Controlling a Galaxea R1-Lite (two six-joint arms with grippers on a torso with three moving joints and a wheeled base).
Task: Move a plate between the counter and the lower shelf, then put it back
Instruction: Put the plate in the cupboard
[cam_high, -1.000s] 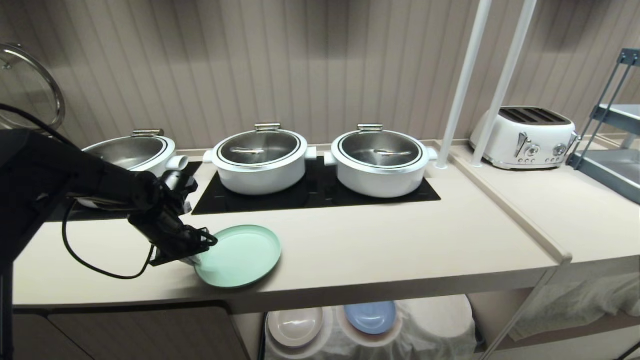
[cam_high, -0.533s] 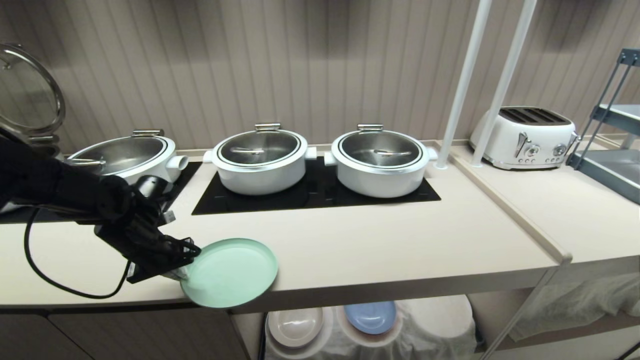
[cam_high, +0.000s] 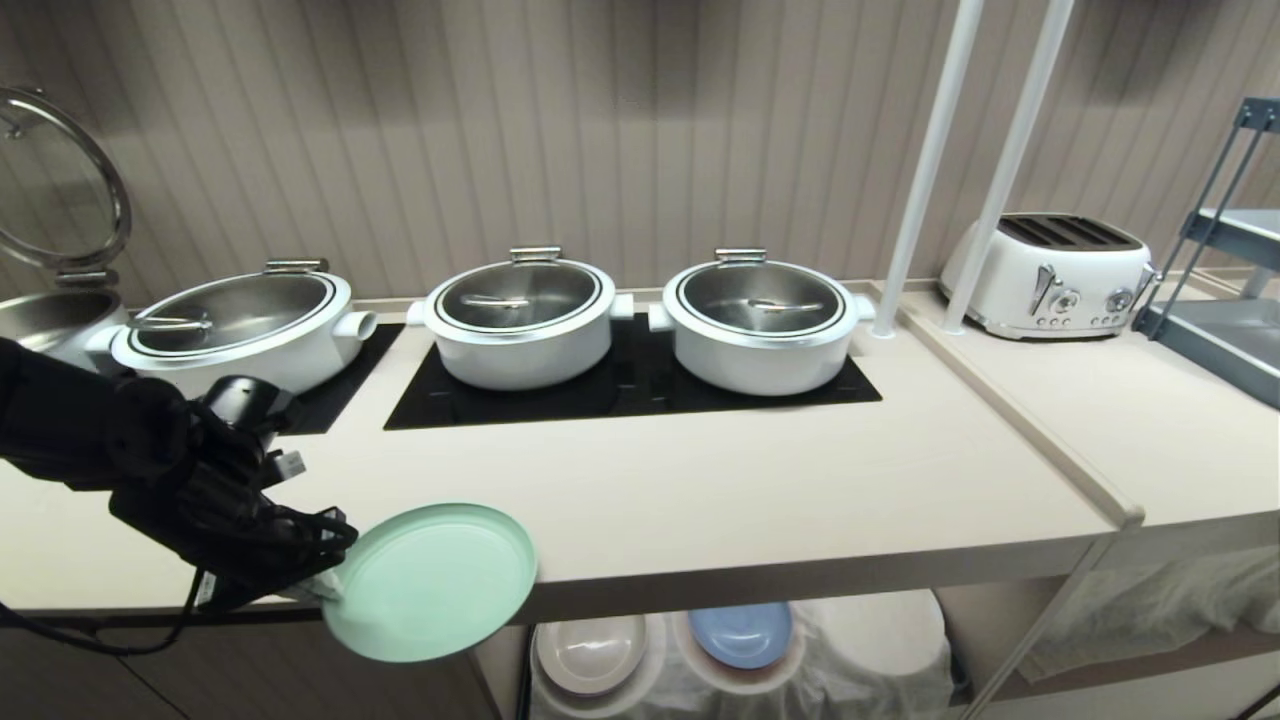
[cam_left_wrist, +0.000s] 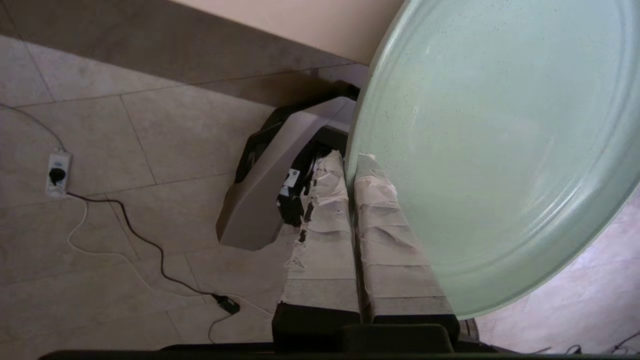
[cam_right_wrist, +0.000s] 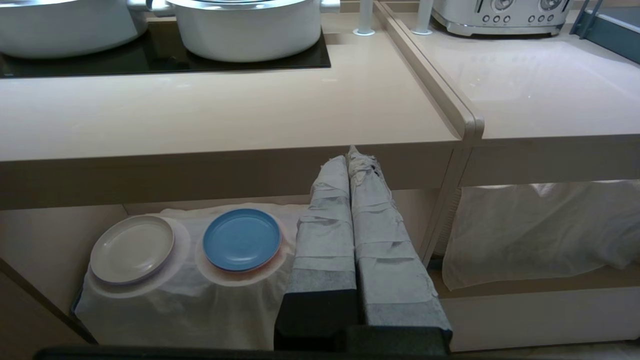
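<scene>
Plate (cam_high: 430, 582) first: you have the mint-green one pinched by its rim in the left gripper (cam_high: 325, 590), and it hangs tilted past the front edge of the counter (cam_high: 700, 500), partly over the worktop edge and partly out in front of the cabinet face below. From the left wrist view you can see the two tape-wrapped fingers (cam_left_wrist: 385, 240) pressed tight together on the rim of the plate (cam_left_wrist: 500, 150), with tiled floor (cam_left_wrist: 100, 125) and a black cable (cam_left_wrist: 140, 240) beneath it. Your right gripper (cam_right_wrist: 350, 155) sits low in front of the counter (cam_right_wrist: 225, 115), fingers (cam_right_wrist: 325, 225) closed against each other and holding nothing, pointing at the lower shelf (cam_right_wrist: 30, 235). On that shelf you have a cream plate (cam_right_wrist: 132, 248) and a blue plate (cam_right_wrist: 242, 239), side by side on white cloth (cam_right_wrist: 200, 310); in the head view the same two show under the counter edge, cream plate (cam_high: 590, 652) left of the blue plate (cam_high: 742, 633). Up on the counter, three white lidded pots (cam_high: 520, 315) stand in a row on the black cooktop panels (cam_high: 620, 395), well behind the plate, and a white toaster (cam_high: 1050, 272) stands on the adjoining surface to the right, beside two white poles (cam_high: 930, 160).
</scene>
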